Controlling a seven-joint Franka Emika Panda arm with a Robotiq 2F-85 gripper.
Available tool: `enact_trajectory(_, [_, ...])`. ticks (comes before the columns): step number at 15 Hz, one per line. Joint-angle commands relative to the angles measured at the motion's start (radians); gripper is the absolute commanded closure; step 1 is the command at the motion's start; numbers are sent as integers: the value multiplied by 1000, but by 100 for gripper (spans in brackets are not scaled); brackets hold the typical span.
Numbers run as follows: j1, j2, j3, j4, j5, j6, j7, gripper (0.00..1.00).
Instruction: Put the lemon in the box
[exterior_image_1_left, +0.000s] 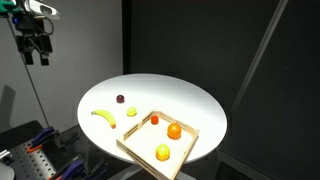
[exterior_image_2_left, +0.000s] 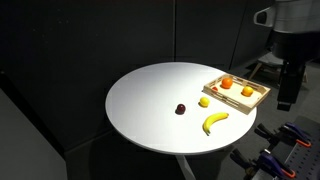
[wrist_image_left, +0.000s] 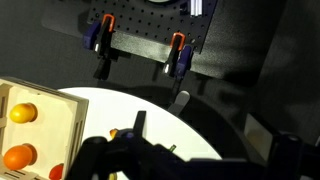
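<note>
though open, pincer (exterior_image_1_left: 37, 59) well off table (exterior_image_1_left: 195, 105)

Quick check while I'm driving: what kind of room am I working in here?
Probably a lab or test cell, not a home: a black backdrop behind, a lone round white table, and spring clamps on a perforated black panel.

No text, label, brand, number or sign can be read in any of the views.
</note>
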Motion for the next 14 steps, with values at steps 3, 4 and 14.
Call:
enact_trajectory(3, [12,11,-15,6,-2,2,8,0])
enact_trajectory(4, [12,17,-19,9,4,2,6,0])
enact_trajectory(14, [-2,82,-97,35,46,111,-28,0])
